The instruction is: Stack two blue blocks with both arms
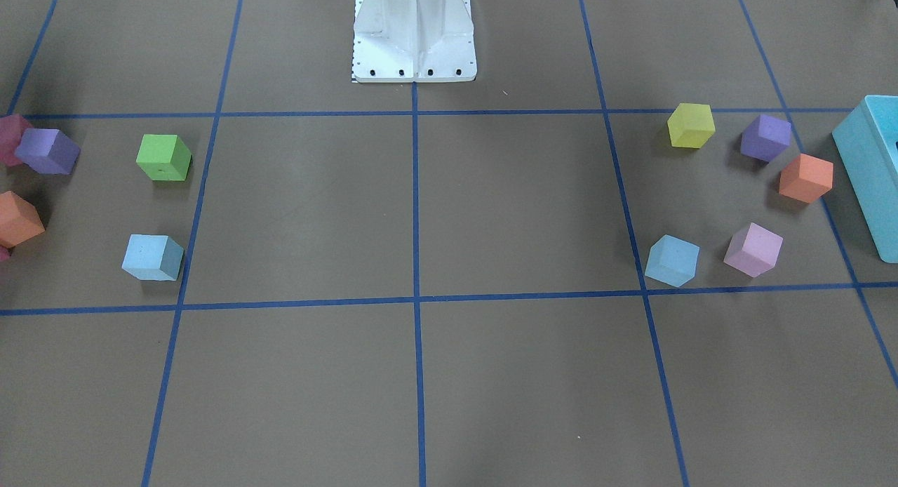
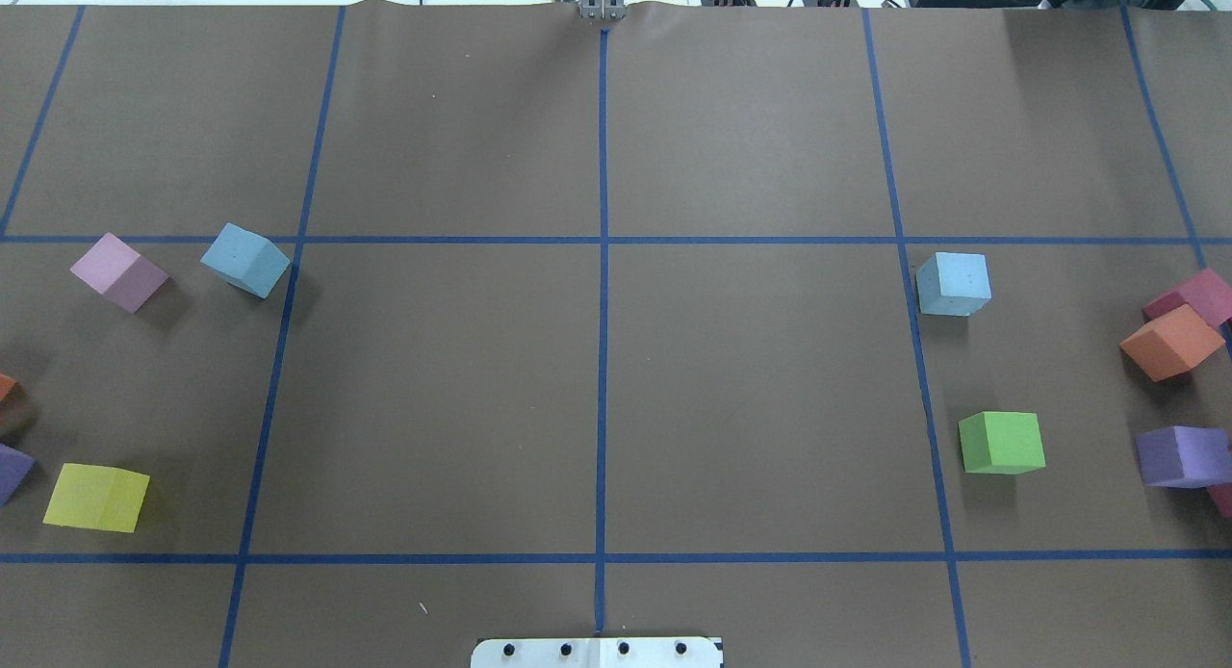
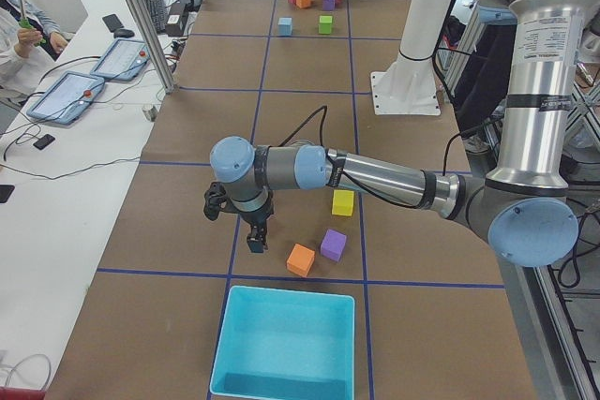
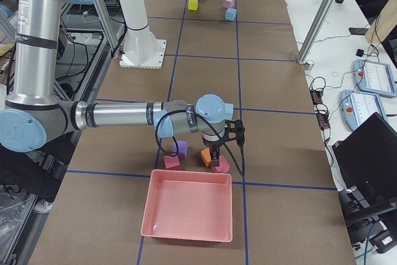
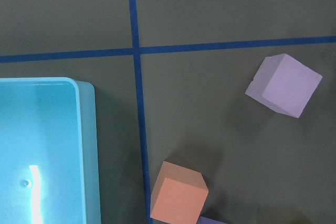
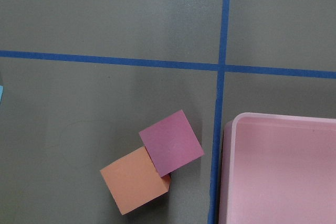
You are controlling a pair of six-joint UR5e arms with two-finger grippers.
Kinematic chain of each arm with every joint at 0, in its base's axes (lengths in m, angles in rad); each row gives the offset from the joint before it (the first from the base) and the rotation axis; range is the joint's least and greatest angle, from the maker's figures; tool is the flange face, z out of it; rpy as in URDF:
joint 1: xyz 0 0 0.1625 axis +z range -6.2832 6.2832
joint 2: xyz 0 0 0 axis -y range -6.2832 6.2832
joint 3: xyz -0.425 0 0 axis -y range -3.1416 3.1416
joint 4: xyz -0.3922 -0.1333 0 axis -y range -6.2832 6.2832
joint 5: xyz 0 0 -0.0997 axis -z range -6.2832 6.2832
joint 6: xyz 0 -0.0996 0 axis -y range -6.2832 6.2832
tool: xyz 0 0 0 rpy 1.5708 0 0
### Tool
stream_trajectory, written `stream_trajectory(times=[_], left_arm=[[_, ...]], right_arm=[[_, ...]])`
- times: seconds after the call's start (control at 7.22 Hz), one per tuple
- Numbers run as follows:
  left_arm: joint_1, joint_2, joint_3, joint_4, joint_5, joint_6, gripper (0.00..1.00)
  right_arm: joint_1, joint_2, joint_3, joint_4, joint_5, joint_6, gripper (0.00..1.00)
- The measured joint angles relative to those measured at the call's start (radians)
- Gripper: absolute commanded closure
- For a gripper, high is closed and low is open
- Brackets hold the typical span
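Two pale blue blocks lie far apart on the brown table. One blue block (image 2: 245, 260) (image 1: 672, 260) is on my left side, next to a lilac cube (image 2: 119, 271). The other blue block (image 2: 953, 283) (image 1: 153, 257) is on my right side, beyond a green cube (image 2: 1001, 442). Only the side views show the grippers. My left gripper (image 3: 255, 243) hangs well above the table by the turquoise box (image 3: 291, 293). My right gripper (image 4: 217, 156) hangs over the magenta and orange cubes by the pink tray (image 4: 189, 173). From these views I cannot tell whether either gripper is open or shut.
Yellow (image 2: 96, 497), orange (image 2: 1169, 342) and purple (image 2: 1182, 455) cubes lie near the table's two ends. The white pedestal (image 1: 414, 34) stands at the robot's side, in the middle. A person sits at the side bench (image 3: 28, 35) with tablets.
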Motion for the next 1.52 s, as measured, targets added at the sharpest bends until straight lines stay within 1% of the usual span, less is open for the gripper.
stream_trajectory(times=[0.28,0.42,0.69,0.83,0.97,1.25,1.39,1.52], left_arm=[[0.001,-0.01,-0.002,0.0,0.001,-0.01,0.0],[0.003,-0.023,-0.004,-0.002,0.002,-0.029,0.0],[0.021,-0.097,-0.006,-0.008,0.005,-0.107,0.0],[0.063,-0.148,-0.006,-0.008,0.006,-0.154,0.01],[0.116,-0.201,-0.008,-0.008,0.008,-0.212,0.0],[0.218,-0.281,-0.011,-0.01,0.021,-0.33,0.0],[0.263,-0.307,-0.011,-0.011,0.043,-0.364,0.0],[0.308,-0.328,-0.006,-0.022,0.071,-0.395,0.0]], right_arm=[[-0.02,0.014,0.0,-0.006,-0.004,0.011,0.0],[-0.044,0.038,0.002,-0.036,-0.019,0.037,0.0],[-0.122,0.116,0.037,-0.193,-0.118,0.071,0.0],[-0.15,0.172,0.06,-0.271,-0.145,0.078,0.0],[-0.174,0.222,0.071,-0.31,-0.155,0.081,0.0],[-0.233,0.28,0.072,-0.33,-0.12,0.106,0.0],[-0.276,0.296,0.07,-0.323,-0.1,0.169,0.0],[-0.344,0.327,0.064,-0.302,-0.106,0.288,0.01]])
